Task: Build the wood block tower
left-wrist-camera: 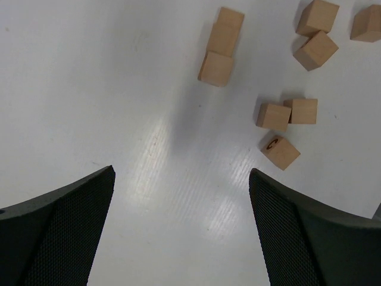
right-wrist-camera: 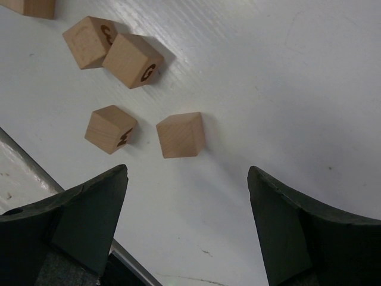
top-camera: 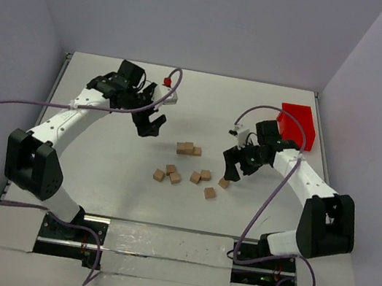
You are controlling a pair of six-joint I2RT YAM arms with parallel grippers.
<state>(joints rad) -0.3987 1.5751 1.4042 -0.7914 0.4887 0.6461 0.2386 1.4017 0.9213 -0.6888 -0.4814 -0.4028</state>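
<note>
1. Jaws of the left gripper [left-wrist-camera: 181, 229] stand wide apart with nothing between them. It hangs above the white table [left-wrist-camera: 89, 71] and touches no block.
2. Ahead of this gripper, slightly toward the finger [left-wrist-camera: 309, 238] on the right of its wrist view, lies the row of three blocks [left-wrist-camera: 219, 47]. They sit edge to edge, touching, and one looks to be raised on top of the others.
3. Further toward that same side lie loose blocks [left-wrist-camera: 315, 50]. A touching pair [left-wrist-camera: 274, 116] is the closest group. One block with a dark burnt mark [left-wrist-camera: 280, 152] lies just nearer the gripper than the pair.
4. The right gripper [right-wrist-camera: 187, 229] is also spread wide and empty, held above the table.
5. Just ahead of its open fingers [right-wrist-camera: 77, 238] lies a single plain block [right-wrist-camera: 180, 135]. It sits between the lines of the two fingers, nearer the one on the left of the wrist view, and touches neither.
6. Beside that block, further out to the same side, sits a lettered block [right-wrist-camera: 111, 129]. Ahead of it two more lettered blocks [right-wrist-camera: 132, 59] touch each other.
7. From above, the scattered blocks lie between the two grippers, and the row of three is nearer the left one.
8. The red bin [top-camera: 298, 125] stands behind the right arm, well apart from every block.
</note>
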